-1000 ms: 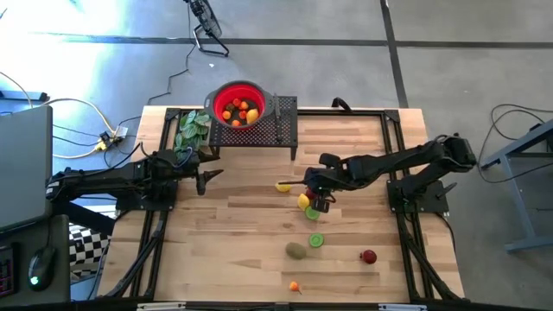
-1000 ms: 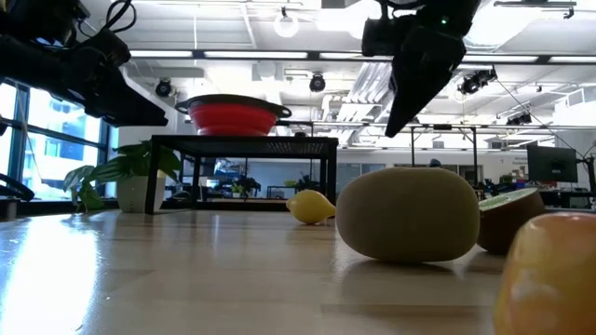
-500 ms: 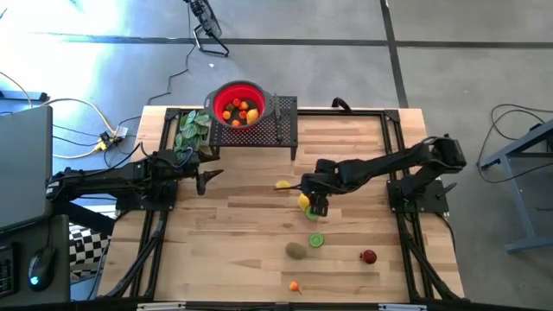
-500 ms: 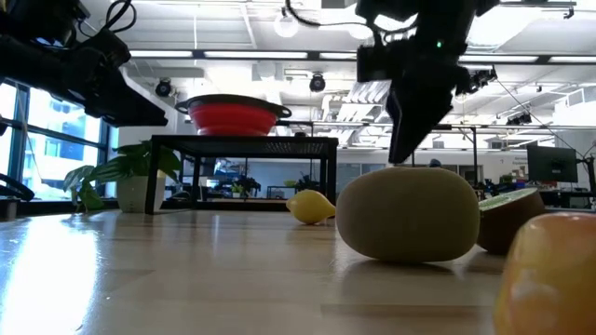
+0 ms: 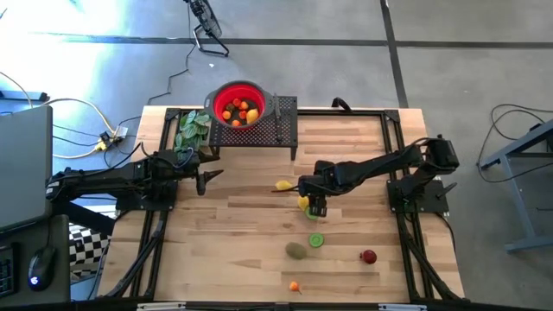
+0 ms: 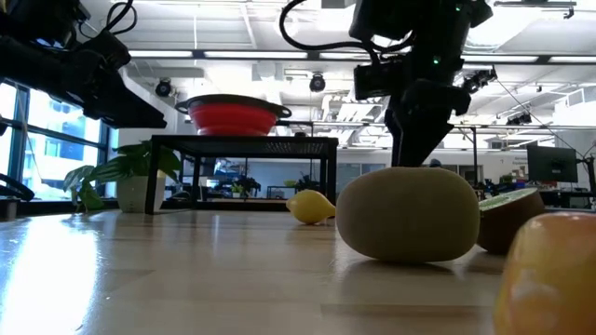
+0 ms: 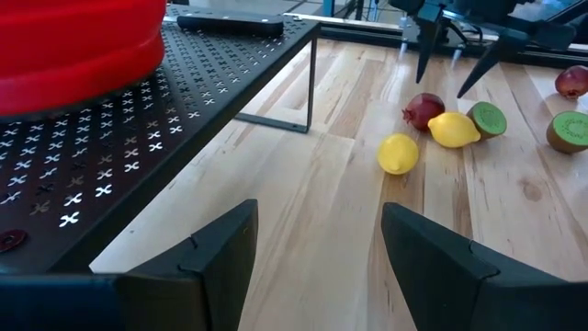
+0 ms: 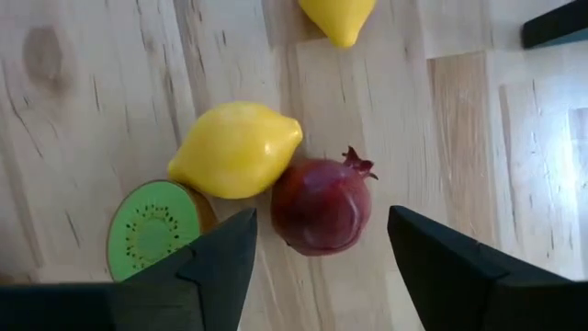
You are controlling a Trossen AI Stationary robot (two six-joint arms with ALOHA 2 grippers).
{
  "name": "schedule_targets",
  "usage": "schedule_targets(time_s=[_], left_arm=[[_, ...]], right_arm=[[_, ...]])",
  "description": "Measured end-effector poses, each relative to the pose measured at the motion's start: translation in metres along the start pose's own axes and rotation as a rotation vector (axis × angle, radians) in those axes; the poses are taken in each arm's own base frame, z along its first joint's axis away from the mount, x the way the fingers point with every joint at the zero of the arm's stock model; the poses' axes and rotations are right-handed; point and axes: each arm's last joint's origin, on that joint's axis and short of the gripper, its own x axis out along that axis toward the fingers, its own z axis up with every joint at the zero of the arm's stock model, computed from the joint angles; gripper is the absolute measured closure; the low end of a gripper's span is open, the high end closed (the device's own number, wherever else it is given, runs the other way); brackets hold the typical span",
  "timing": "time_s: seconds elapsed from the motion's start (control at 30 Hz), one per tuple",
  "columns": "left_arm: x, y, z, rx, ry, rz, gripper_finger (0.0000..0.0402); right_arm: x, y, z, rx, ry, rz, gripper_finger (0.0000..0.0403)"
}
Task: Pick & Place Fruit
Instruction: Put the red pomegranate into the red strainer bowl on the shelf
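Right end effector (image 8: 317, 253) open, straddling pomegranate (image 8: 320, 204); lemon (image 8: 235, 150) touching.

Right gripper (image 8: 317, 267) directly above pomegranate (image 8: 321, 206), fingers spread either side. Lemon (image 8: 235, 150) touches the pomegranate; kiwi half (image 8: 153, 228) touches the lemon on its far side from the second lemon (image 8: 337, 18), which lies apart ahead. Left gripper (image 7: 317, 248) beside the rack (image 7: 138, 138), bowl (image 7: 78, 41) on it.

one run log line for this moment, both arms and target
right tool: open, above pomegranate | beside it: lemon, kiwi half | left tool: open, waiting by rack | held: nothing
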Motion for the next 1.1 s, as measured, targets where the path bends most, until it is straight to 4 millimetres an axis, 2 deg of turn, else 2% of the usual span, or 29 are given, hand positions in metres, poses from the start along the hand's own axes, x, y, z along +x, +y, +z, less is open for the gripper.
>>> schedule_targets(time_s=[0.37,0.93,1.1], left_arm=[[0.000,0.000,0.000,0.000,0.000,0.000,0.0174],[0.000,0.000,0.000,0.000,0.000,0.000,0.0174],[0.000,0.000,0.000,0.000,0.000,0.000,0.0174]], right_arm=[[0.016,0.001,-0.008,-0.027,-0.051,0.041,0.0162],[0.026,-0.006,-0.014,-0.009,-0.054,0.054,0.0162],[0.026,-0.006,-0.013,-0.031,-0.068,0.052,0.0143]])
